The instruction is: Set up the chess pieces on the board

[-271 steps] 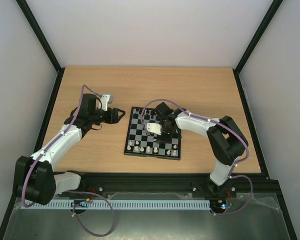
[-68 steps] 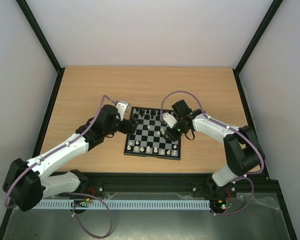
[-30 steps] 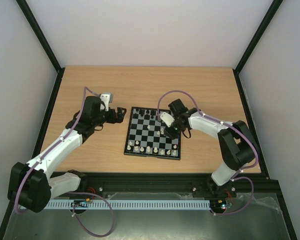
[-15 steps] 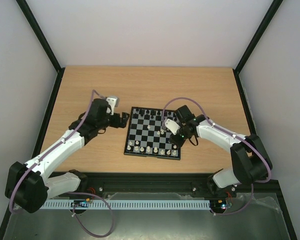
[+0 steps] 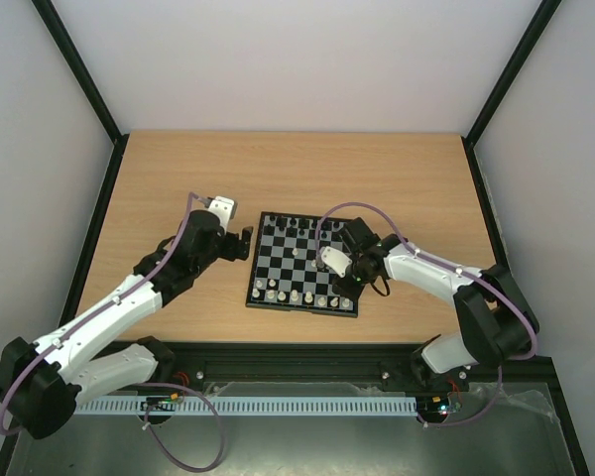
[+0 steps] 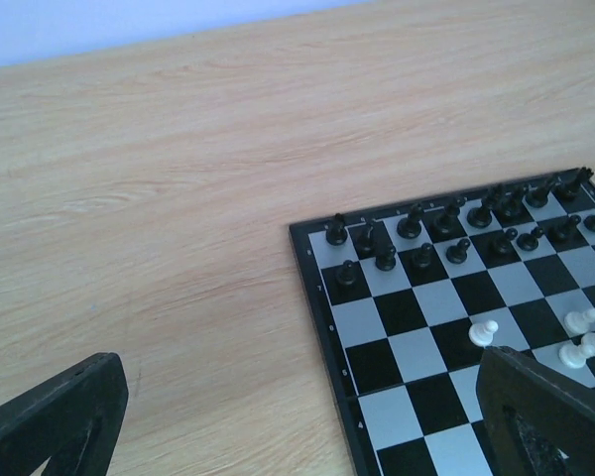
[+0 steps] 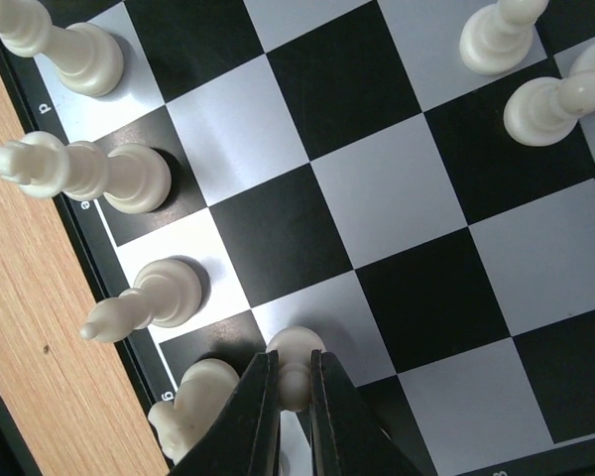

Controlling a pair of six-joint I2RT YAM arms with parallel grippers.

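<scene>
The board [image 5: 283,270] lies mid-table, with black chess pieces [image 5: 293,227] in its far rows and white ones [image 5: 296,296] along the near edge. My right gripper [image 7: 295,372] is shut on a white pawn [image 7: 296,343] whose base is on or just above a pale square near the board's near right corner; from above that gripper [image 5: 345,282] hangs over that corner. White pieces [image 7: 91,171] stand close beside it. My left gripper [image 6: 297,421] is open and empty over bare wood beside the board's left rim [image 6: 315,297]; from above it [image 5: 240,243] sits just left of the board.
Loose white pieces [image 6: 484,331] stand in the board's middle rows. Two more white pieces [image 7: 550,104] stand a few squares from the held pawn. Black frame posts [image 5: 496,208] border the wooden table [image 5: 397,178] on both sides.
My right gripper has carried the pawn toward the board's near right corner. My left arm has shifted slightly nearer, staying open beside the board's left edge.
</scene>
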